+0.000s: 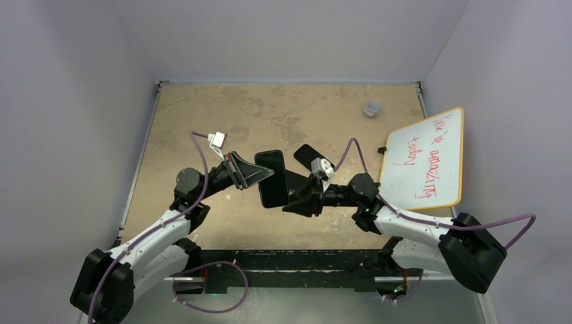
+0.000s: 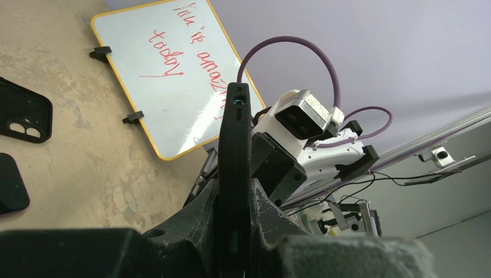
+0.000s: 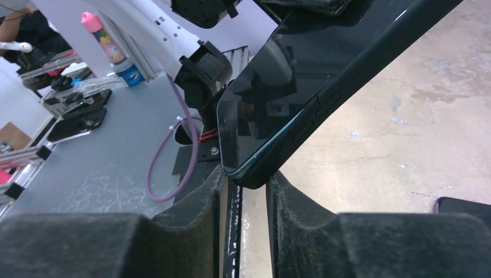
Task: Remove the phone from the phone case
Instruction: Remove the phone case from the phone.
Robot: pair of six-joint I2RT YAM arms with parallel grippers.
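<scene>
The phone [image 1: 272, 177], dark-screened and sitting in its black phone case [image 3: 359, 78], is held on edge above the table. My left gripper [image 2: 234, 191] is shut on it, both pads pressed flat against its faces. The phone [image 2: 234, 127] rises edge-on between those fingers. From the other side, my right gripper [image 3: 248, 179] has its fingertips [image 3: 284, 188] closed round the lower corner of the phone [image 3: 289, 75], one on the screen side and one on the case side. In the top view the right gripper [image 1: 297, 199] meets the phone's right edge.
An empty black case [image 2: 23, 116] and another dark phone [image 2: 8, 185] lie on the table behind the held one. A yellow-framed whiteboard [image 1: 425, 158] with red writing stands at the right. A small grey cap [image 1: 371, 108] sits at the back right.
</scene>
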